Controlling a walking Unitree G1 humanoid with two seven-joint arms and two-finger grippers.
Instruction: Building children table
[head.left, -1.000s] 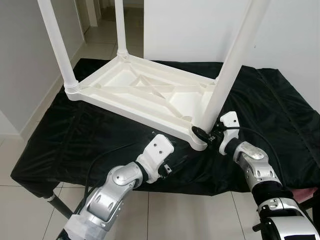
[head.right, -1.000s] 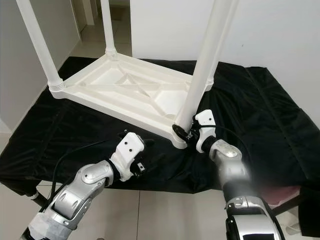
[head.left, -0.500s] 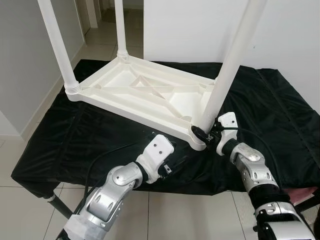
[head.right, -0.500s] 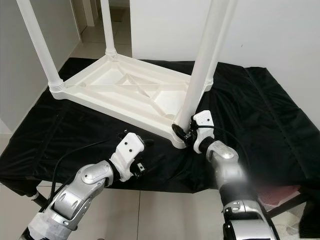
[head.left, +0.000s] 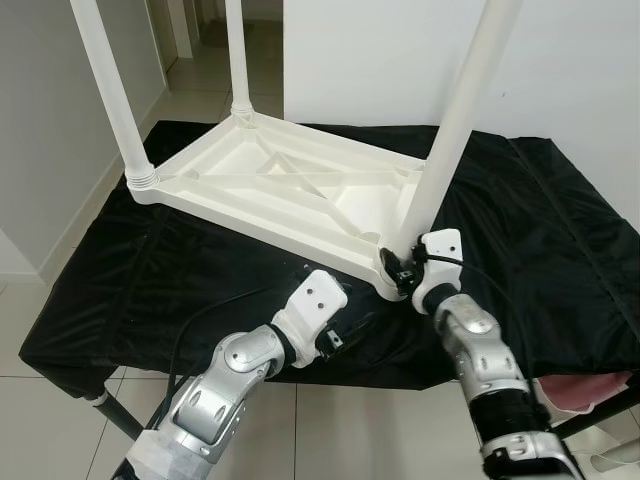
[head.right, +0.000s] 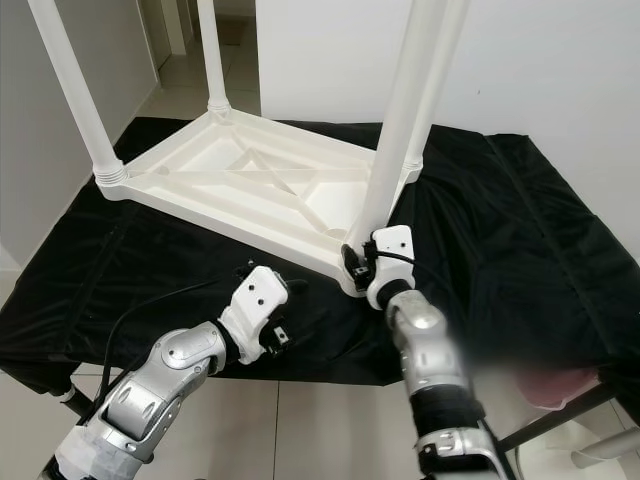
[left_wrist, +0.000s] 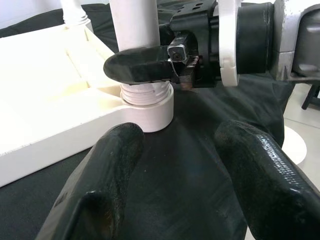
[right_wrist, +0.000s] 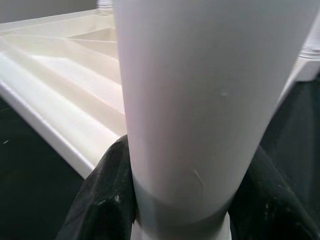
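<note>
A worktop (head.left: 560, 240) covered in a wrinkled black cloth (head.left: 180, 270) stands on a pale tiled floor (head.left: 40, 320). Directly on the cloth lies a white plastic tabletop (head.left: 290, 190), upside down, its ribbed underside facing up and its legs (head.left: 110, 90) rising from the corners. A dark worktop leg (head.left: 120, 415) shows under the near left edge.

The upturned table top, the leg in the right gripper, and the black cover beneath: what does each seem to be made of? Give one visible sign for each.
Table top: apparently moulded plastic, cream, matte; ribbed underside.
Leg, held by the right gripper: likely the same plastic, smooth, threaded base.
Cover: thin sheet, maybe coated fabric; creases with faint sheen.
</note>
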